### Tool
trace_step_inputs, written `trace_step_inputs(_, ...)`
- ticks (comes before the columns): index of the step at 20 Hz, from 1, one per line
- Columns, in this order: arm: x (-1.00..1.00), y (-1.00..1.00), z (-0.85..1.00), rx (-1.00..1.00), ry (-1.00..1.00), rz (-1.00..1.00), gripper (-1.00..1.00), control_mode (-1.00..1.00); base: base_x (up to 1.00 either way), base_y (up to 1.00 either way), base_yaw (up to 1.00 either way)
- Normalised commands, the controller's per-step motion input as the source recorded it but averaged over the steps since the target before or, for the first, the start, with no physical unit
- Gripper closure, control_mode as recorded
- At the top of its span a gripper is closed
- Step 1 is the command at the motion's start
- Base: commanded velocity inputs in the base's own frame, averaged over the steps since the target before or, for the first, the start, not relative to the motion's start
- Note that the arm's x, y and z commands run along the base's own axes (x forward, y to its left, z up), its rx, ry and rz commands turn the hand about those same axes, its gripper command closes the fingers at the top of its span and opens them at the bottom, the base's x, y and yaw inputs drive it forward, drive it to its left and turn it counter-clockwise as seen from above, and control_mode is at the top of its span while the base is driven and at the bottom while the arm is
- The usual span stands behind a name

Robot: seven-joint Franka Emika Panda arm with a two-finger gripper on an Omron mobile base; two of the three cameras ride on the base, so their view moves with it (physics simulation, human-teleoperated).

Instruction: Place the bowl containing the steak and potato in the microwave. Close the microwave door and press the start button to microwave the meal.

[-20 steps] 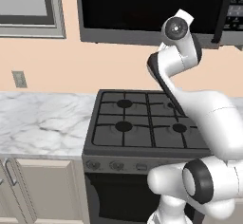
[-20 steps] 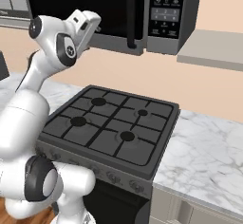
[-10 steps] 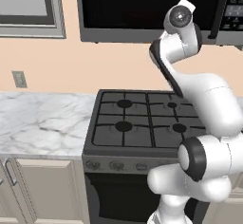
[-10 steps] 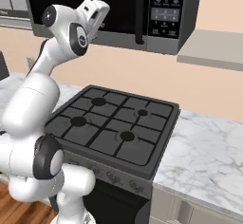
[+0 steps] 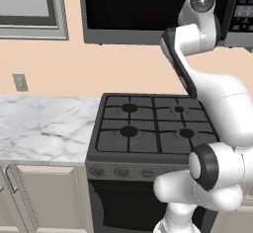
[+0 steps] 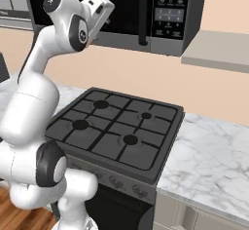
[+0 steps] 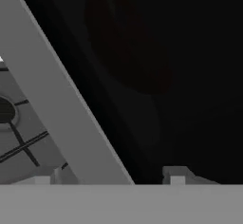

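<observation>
The microwave (image 6: 146,14), long axis level, hangs above the stove (image 5: 153,128); its door (image 5: 148,10) is closed. Jaws stand apart, holding nothing.

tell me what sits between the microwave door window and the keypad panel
The long black bar handle stands upright between the dark microwave door window and the keypad panel, seen in the right base view.

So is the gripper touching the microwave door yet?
Cannot tell. In the hand view the microwave door fills the frame close ahead, but no view plainly shows contact or a gap at the gripper.
</observation>
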Motion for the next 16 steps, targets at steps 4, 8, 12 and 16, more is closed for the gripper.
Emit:
trace_step_inputs(4,-1.0,-0.13,-0.26,0.0,-0.15,0.17,-1.0,-1.0,0.0,0.0,0.0)
trace_step_inputs(8,-0.89,0.0,-0.04,0.07,-0.26,-0.01,-1.0,-1.0,0.0,0.0,0.0)
trace_step_inputs(12,-0.57,-0.04,0.24,0.33,-0.19,-0.28,-1.0,-1.0,0.0,0.0,0.0)
trace_step_inputs(16,-0.57,-0.23,0.34,0.48,-0.12,-0.33,-1.0,-1.0,0.0,0.0,0.0)
